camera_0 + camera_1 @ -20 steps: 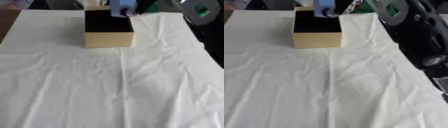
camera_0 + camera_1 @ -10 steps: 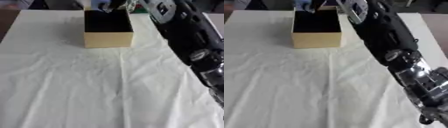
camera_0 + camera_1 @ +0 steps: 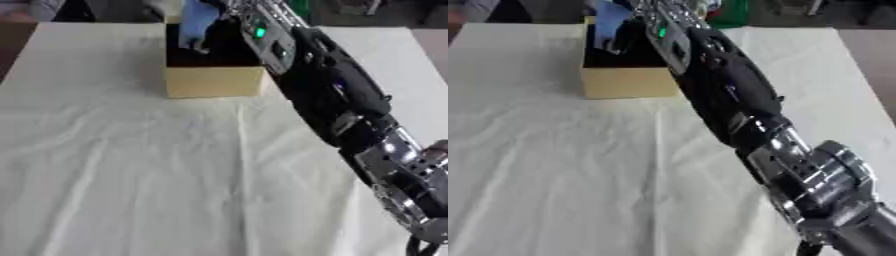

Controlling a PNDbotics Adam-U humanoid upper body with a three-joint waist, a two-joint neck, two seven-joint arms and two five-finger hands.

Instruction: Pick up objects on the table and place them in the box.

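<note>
At top centre my right hand [image 3: 229,10] holds a blue object [image 3: 196,25] over the box [image 3: 213,80]; my fingers' state is hidden, so I should lower before letting go

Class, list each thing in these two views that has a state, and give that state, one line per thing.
Box: upright, open at the top, dark inside.
Blue object: above the box's opening, at the end of the right arm; grip not visible.
Right arm: stretched across the table to the box.
White cloth: spread flat, creased.
</note>
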